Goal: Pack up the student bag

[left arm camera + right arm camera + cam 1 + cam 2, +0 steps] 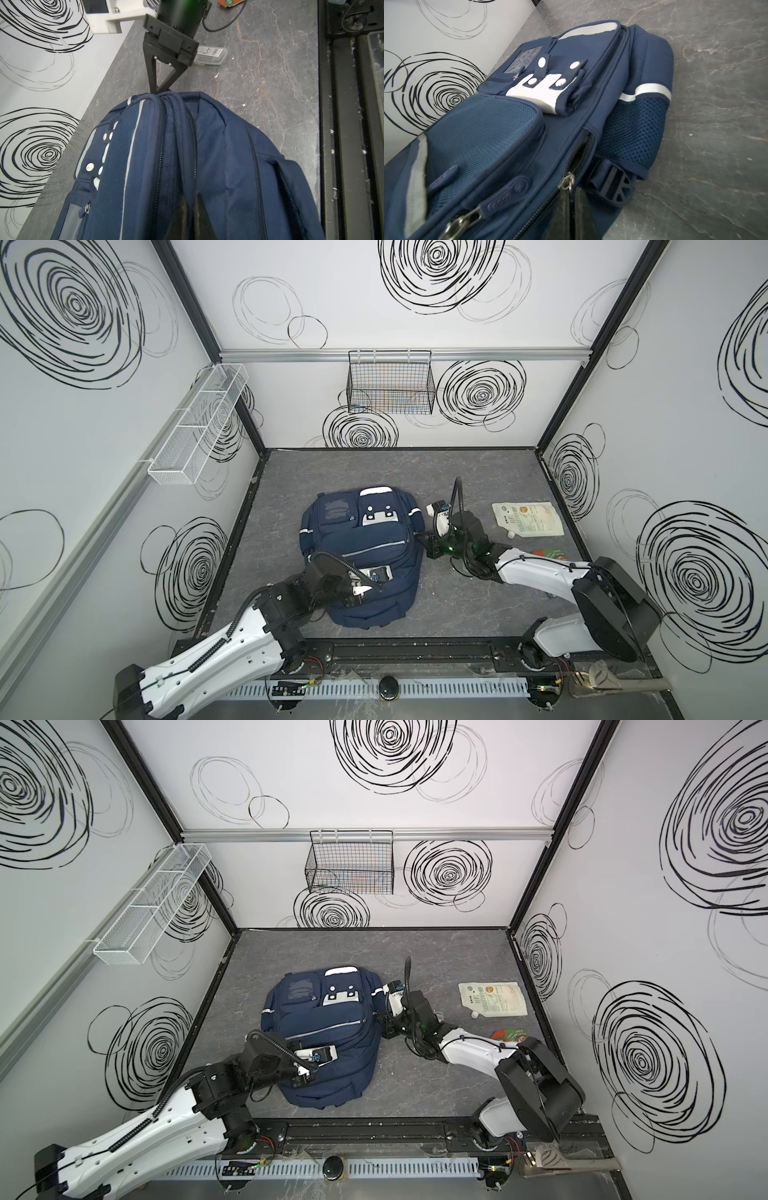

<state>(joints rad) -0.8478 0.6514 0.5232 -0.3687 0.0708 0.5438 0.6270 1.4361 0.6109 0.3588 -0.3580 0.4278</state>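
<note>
So the student bag (361,556) is a big navy fabric backpack lying flat on its back on the grey bench (478,472), a bit left of centre in both top views, front pockets facing up. The end with the white patch (537,97) points at the back wall. That patch has 4 pale snaps on navy tabs, with a clear window pocket (523,60) right beside it. Silver stripes cross the front, there's a mesh side pocket (633,133), and 1 side zipper (581,149) gapes slightly.
</note>
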